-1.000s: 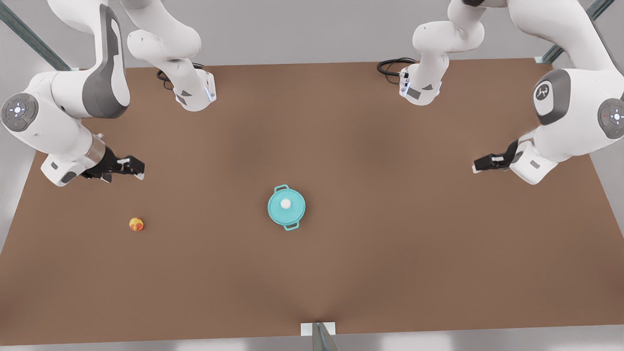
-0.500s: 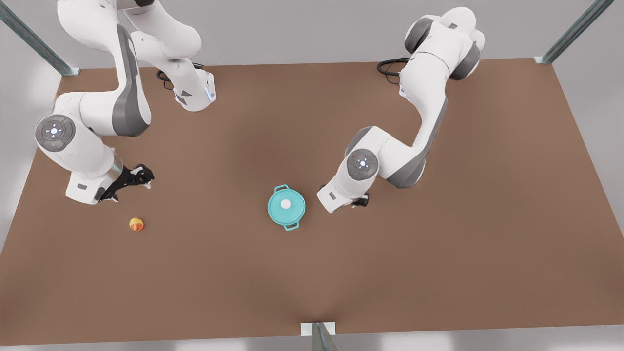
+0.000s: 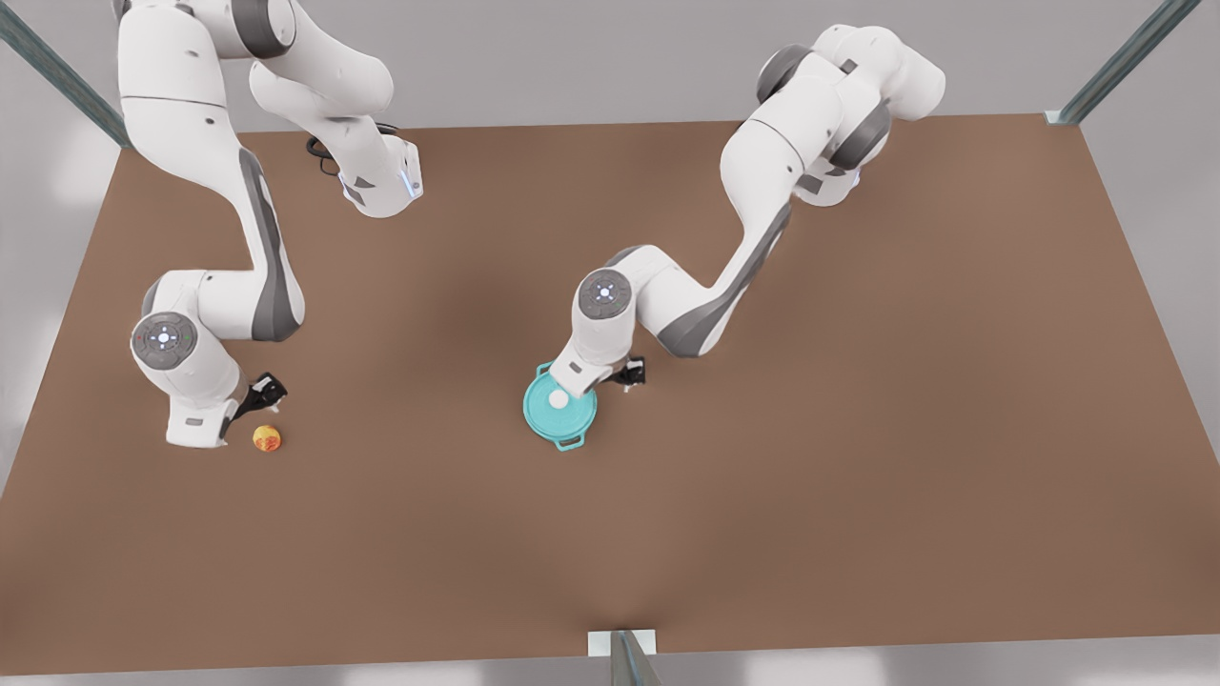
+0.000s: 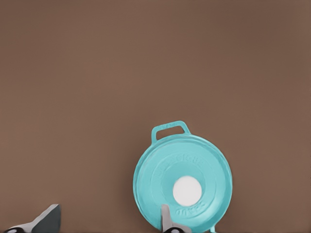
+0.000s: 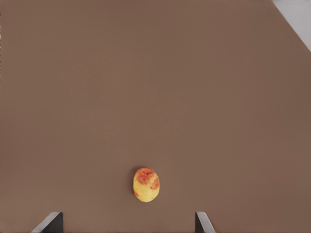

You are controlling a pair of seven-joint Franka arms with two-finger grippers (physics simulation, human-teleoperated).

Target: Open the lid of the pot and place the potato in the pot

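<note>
The work surface is a flat brown table [image 3: 858, 457]. The pot [image 3: 570, 439] stands near its centre, resting directly on the tabletop with the pot lid [image 3: 558, 410] seated on its rim. The potato [image 3: 267, 438] lies on the bare surface toward the front view's left, well apart from the pot.

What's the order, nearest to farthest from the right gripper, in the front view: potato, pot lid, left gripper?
From the right gripper, open, at the front view's left:
1. potato, right beside it.
2. pot lid, closed on the pot, mid-table.
3. left gripper, open, just past the lid's far side.
</note>
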